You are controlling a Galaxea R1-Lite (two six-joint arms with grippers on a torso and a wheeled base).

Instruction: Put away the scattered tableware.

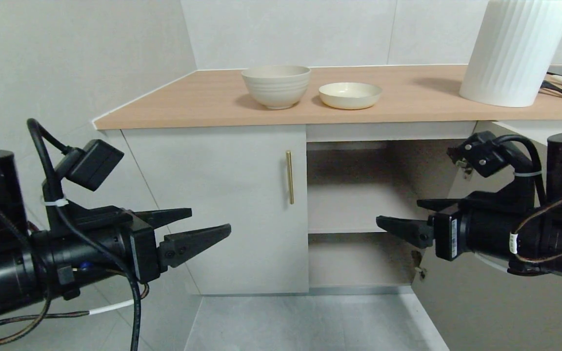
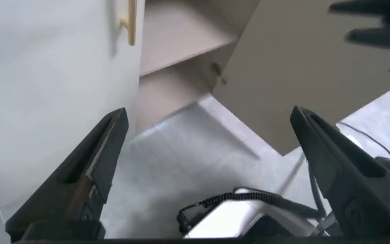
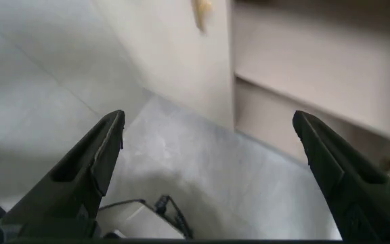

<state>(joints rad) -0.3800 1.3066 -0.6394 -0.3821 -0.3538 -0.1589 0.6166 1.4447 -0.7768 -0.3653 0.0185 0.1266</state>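
While both black pincers hang in front of the pale cabinet, the left pincer (image 1: 210, 219) and the right pincer (image 1: 398, 212) each have 2 pointed fingers spread apart and hold nothing. Above and beyond them, on the smooth wooden countertop (image 1: 203, 102), stand 1 deep ribbed cream bowl (image 1: 276, 86) and, just beside it toward the right pincer's side, 1 shallow round dish (image 1: 350, 94). Between the pincers is a thin brass handle (image 1: 289, 177). The open compartment (image 1: 349, 195) lies behind the right pincer.
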